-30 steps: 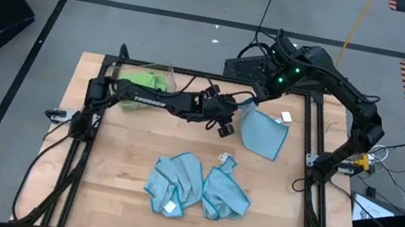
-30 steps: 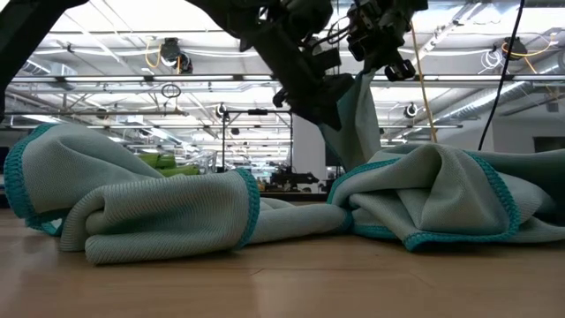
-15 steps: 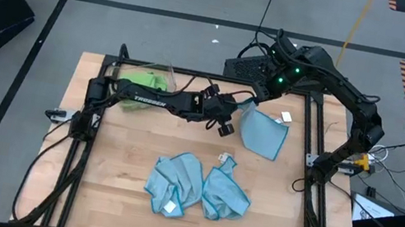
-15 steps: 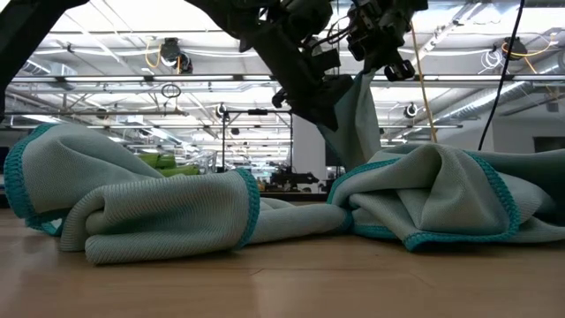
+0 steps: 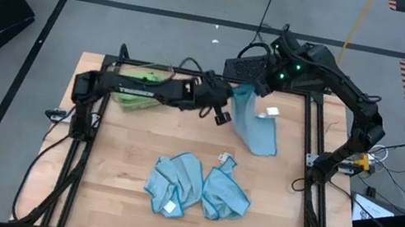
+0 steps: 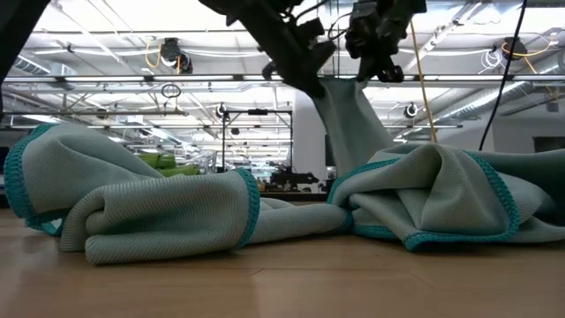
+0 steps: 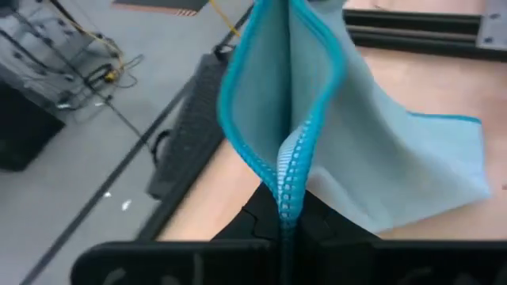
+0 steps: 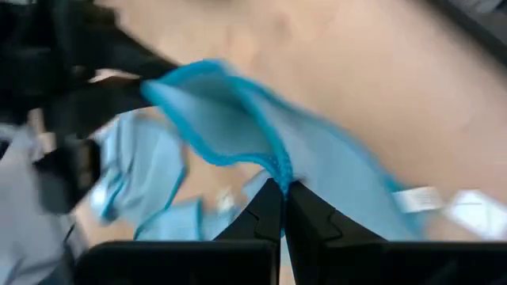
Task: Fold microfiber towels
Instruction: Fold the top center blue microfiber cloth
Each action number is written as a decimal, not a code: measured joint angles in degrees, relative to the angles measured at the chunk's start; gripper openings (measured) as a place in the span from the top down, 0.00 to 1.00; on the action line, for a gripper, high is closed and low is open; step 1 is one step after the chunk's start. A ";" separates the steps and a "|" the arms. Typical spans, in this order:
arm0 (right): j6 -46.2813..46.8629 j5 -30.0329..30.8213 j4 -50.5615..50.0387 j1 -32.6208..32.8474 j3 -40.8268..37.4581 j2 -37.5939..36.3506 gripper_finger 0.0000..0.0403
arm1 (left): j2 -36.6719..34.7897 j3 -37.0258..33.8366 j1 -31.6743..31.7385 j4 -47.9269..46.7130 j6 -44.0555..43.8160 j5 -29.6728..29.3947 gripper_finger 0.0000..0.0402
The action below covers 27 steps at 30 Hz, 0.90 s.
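The left gripper [image 5: 231,100] has just pinched its jaws on the hanging blue towel [image 5: 260,128] beside the right gripper [image 5: 256,84], so both now hold it up for folding.

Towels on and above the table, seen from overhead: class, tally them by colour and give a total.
Light blue towels: 3, one held up, two crumpled on the table
Green towels: at least 1 bundle at the back left; its count cannot be told
Total: at least 4
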 joint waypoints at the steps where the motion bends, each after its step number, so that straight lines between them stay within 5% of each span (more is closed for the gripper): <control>1: 0.03 0.80 1.61 -0.51 0.00 -0.12 1.00 | -0.82 0.00 0.70 -0.45 0.58 -0.01 0.99; 12: -1.30 1.72 26.12 -8.09 0.10 -1.16 1.00 | -7.23 -0.02 11.44 4.20 7.75 3.60 1.00; 19: 0.43 -0.30 23.94 -9.29 4.50 -3.34 1.00 | -13.16 0.02 13.55 2.83 7.76 4.96 1.00; 27: 7.58 -17.31 16.73 -8.81 5.11 -7.35 1.00 | -17.29 0.04 12.28 0.82 -1.57 26.87 1.00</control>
